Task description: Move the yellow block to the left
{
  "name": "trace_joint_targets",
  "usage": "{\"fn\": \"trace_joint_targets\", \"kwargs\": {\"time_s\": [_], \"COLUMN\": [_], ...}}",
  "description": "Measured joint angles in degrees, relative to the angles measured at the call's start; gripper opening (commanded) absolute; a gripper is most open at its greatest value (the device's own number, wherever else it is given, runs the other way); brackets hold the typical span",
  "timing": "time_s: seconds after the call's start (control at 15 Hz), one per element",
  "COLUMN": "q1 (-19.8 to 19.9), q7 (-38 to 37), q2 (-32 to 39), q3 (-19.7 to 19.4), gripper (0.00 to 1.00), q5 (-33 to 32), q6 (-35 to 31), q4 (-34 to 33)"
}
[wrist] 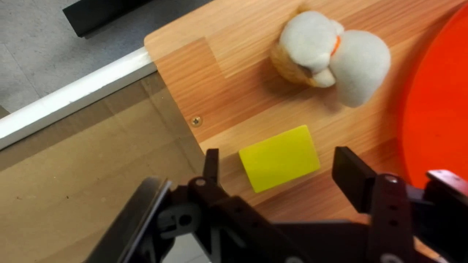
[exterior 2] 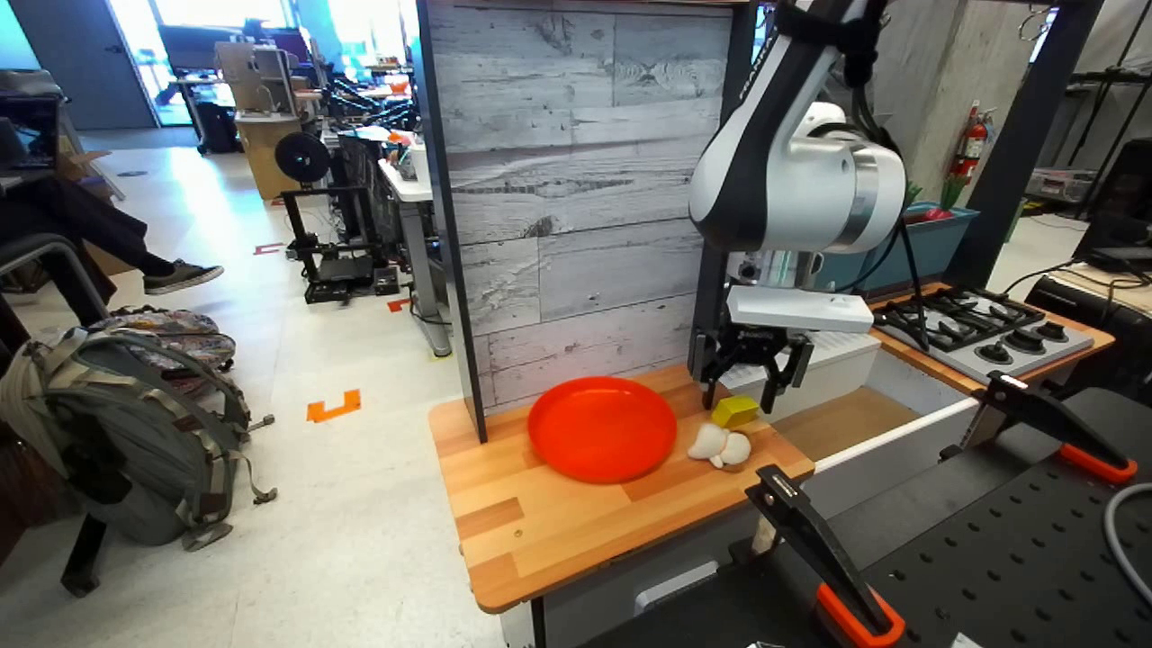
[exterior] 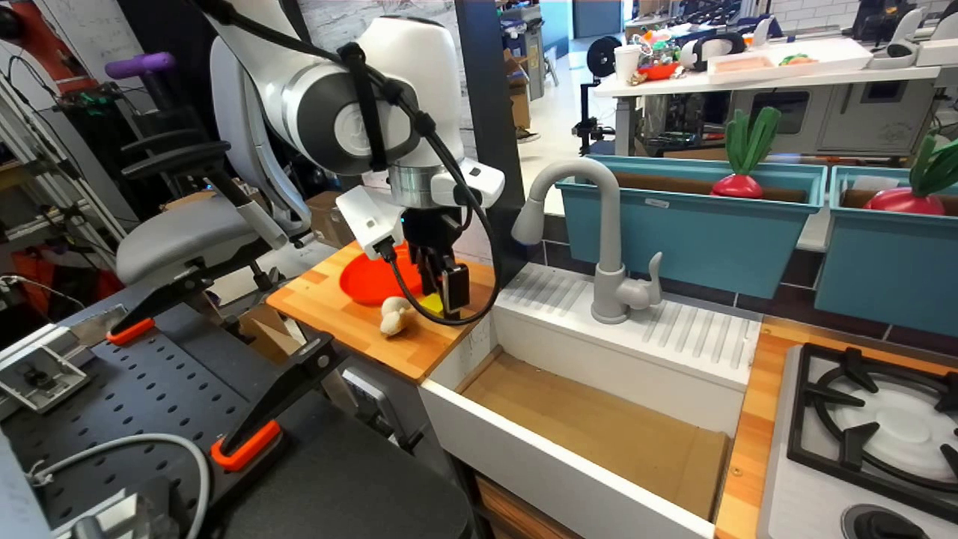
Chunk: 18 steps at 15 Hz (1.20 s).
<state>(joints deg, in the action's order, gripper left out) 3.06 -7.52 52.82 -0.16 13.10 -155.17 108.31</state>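
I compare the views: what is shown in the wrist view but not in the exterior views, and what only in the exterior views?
Only the wrist view: the screw in the wooden counter near the yellow block; I cannot make it out in either exterior view.
Only the exterior views: the white arm, the stove and a teal planter.
Shared: that block and counter, the pale toy, red plate, sink and gripper.

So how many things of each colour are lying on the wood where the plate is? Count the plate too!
Red: 1 (plate)
Yellow: 1 (block)
Mostly white: 1 (toy)
Total: 3
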Motion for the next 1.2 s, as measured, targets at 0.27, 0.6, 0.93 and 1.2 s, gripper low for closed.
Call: {"fn": "trace_joint_targets", "kwargs": {"time_s": [0.27, 0.6, 0.93, 1.2], "q1": [-0.46, -0.65, -0.71, -0.87], "q7": [-0.17, -0.18, -0.29, -0.14], "q2": [0.35, 0.37, -1.39, -8.83], "q3": [-0.86, -0.90, -0.38, 1.06], "gripper": [0.22, 0.22, 0.22, 0.22], "q5": [-0.16, -0.18, -0.15, -0.16], "q6": [-0.12, -0.16, -3.03, -9.13], "q4": [-0.86, -1.14, 0.55, 8.41]}}
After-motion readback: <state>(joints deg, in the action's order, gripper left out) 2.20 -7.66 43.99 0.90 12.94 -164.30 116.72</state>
